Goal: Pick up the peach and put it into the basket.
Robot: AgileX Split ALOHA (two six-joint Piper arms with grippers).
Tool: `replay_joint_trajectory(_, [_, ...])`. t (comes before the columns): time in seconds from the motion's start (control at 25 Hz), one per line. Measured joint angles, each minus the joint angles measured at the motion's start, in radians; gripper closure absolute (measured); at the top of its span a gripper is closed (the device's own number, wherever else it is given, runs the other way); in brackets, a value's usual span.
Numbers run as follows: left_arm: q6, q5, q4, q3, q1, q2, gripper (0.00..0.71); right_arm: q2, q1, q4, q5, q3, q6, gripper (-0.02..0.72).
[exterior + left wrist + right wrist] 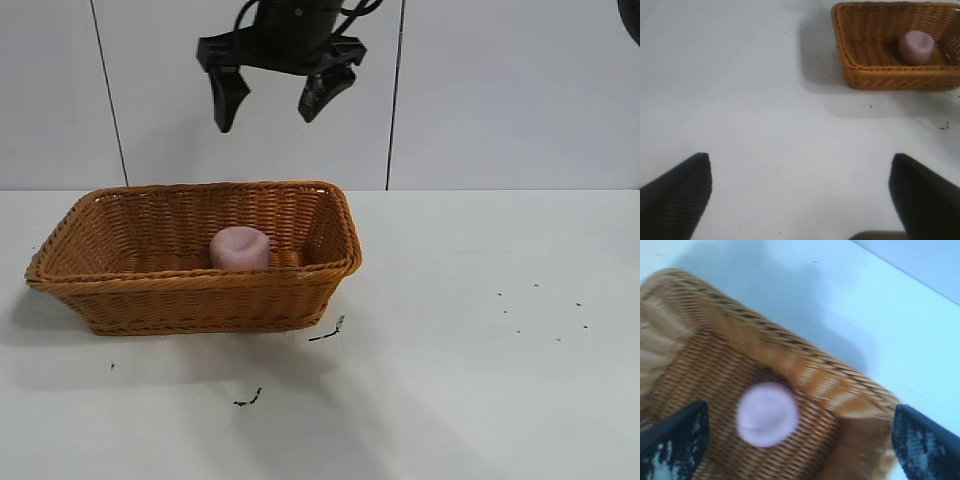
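the table (470,380) is lying nearest, bare but for a few dark specks. behind it the basket (190,295) is sitting, and the peach (240,248) is resting inside on its floor, toward the right end. high above the basket the right gripper (272,98) is hanging with its fingers spread wide and holding nothing. the left gripper (800,197) is hovering, likewise spread and empty, over bare table well apart from the basket. the job is looking finished; dipping back down risks snagging the rim and dragging the basket.
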Motion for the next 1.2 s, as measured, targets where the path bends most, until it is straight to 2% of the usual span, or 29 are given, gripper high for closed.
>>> replay_joint_trajectory(0.24, [0.000,0.000,0.000,0.000,0.000,0.000,0.017,0.000,-0.179,-0.002,0.000,0.000,0.005,0.008])
replay_joint_trajectory(0.36, [0.000,0.000,0.000,0.000,0.000,0.000,0.017,0.000,-0.235,-0.004,0.000,0.000,0.015,0.008])
replay_joint_trajectory(0.68, [0.000,0.000,0.000,0.000,0.000,0.000,0.017,-0.098,-0.259,-0.006,0.000,0.100,0.016,0.008])
replay_joint_trajectory(0.92, [0.000,0.000,0.000,0.000,0.000,0.000,0.017,-0.350,-0.259,-0.016,-0.001,0.354,0.021,0.008])
replay_joint_trajectory(1.2, [0.000,0.000,0.000,0.000,0.000,0.000,0.017,-0.801,-0.259,-0.015,-0.001,0.822,0.022,0.008])
